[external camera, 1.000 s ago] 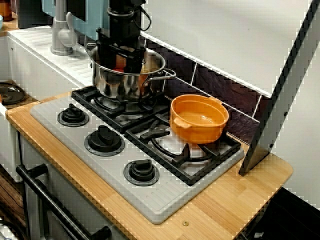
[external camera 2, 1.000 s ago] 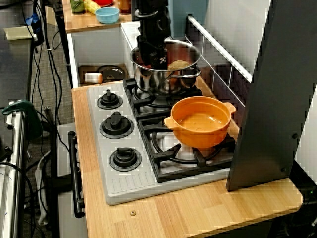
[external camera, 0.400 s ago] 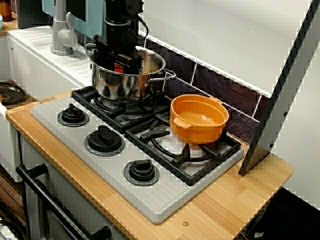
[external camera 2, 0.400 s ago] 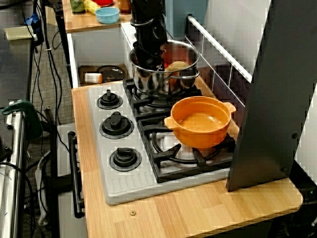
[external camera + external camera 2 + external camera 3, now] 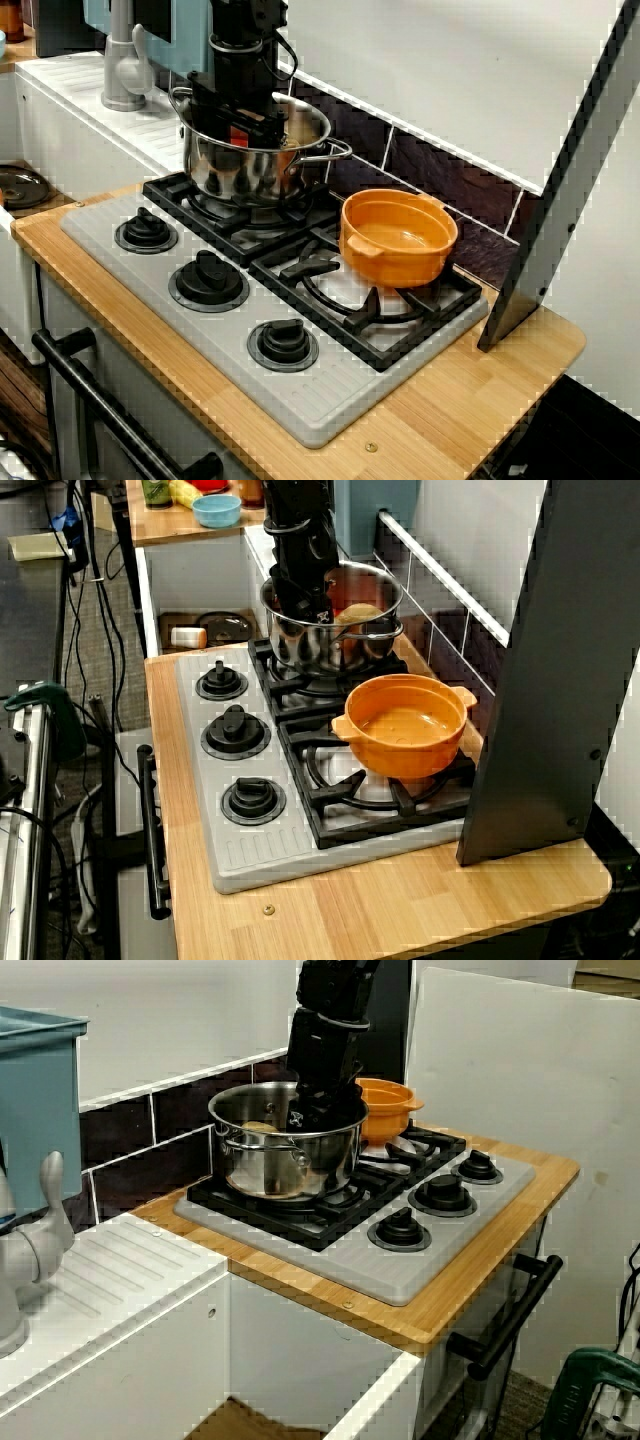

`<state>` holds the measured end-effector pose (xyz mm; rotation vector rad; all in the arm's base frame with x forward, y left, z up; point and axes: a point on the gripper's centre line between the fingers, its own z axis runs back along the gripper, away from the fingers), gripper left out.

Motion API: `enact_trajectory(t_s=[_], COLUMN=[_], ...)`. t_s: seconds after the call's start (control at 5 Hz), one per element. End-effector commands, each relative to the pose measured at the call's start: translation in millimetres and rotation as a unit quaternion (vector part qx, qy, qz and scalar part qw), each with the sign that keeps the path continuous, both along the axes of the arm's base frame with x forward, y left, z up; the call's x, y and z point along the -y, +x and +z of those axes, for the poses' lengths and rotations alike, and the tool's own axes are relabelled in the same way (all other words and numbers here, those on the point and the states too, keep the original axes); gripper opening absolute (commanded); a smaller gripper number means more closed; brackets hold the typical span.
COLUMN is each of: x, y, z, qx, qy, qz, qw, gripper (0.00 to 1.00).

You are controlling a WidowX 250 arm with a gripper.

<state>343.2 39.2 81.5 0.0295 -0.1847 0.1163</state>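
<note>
the shiny round steel pot [image 5: 250, 172] with side handles sits on the black burner grate [image 5: 300, 265], surrounding the fingers. the black gripper [image 5: 240, 130] dips inside it near the rim; whether its fingers are clenched or released, i cannot tell. a tan lump [image 5: 360, 611] lies in the pot beside the fingers. well apart from them stands a round orange ceramic pot [image 5: 398, 240].

Gripper [image 5: 245, 132] sunk inside steel pot [image 5: 250, 172], hemmed all round by pot wall; exit offered upward only. Food pieces [image 5: 358, 611] lodged in pot's far half. Tiled wall [image 5: 430, 165] close behind pot. Orange pot [image 5: 398, 238] parked on neighbouring burner, near steel pot's handle [image 5: 335, 150]. Faucet [image 5: 122, 62] raised on sink side. Slanted grey panel [image 5: 565, 190] set at counter's far end. Knob row [image 5: 208, 280] low; passage possible above it.
</note>
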Motion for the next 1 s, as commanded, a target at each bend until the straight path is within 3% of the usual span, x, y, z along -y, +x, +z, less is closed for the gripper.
enact_trajectory(t_s=[0.0,0.8], x=[-7.5,-6.5], y=[10.5,12.4], z=[20.4,16.3], qx=[0.031,0.026], qy=[0.007,0.004], qz=[0.002,0.009], qw=[0.9995,0.9996], gripper=[1.00,1.00])
